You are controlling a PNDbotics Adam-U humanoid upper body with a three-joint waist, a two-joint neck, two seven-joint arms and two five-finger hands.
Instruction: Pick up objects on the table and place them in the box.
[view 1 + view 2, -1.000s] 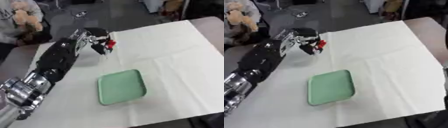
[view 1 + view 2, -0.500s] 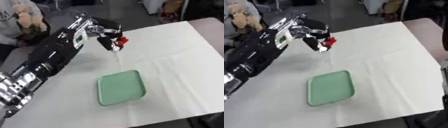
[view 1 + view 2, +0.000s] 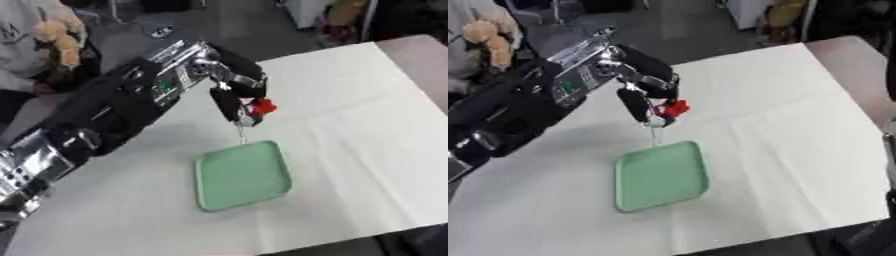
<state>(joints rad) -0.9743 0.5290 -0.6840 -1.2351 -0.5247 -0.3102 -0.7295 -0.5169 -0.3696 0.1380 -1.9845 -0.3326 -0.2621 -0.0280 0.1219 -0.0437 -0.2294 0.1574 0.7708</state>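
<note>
My left hand [image 3: 233, 95] hangs above the white table, just beyond the far edge of the green tray [image 3: 242, 175]. Its fingers are curled round a small red object [image 3: 262, 106] with a bluish-grey part beneath it and a thin stem [image 3: 241, 132] hanging down towards the tray's rim. The tray lies flat on the cloth and holds nothing. The black and silver left arm [image 3: 105, 115] comes in from the lower left. My right hand shows in neither view.
A white cloth [image 3: 350, 115] covers the table, with creases running across it. The table's far edge and a dark floor lie behind. A person holding a bunch of flowers sits at the upper left, off the table.
My left hand has carried the red object from the table's far left towards the right and nearer, ending just above the tray's far edge.
</note>
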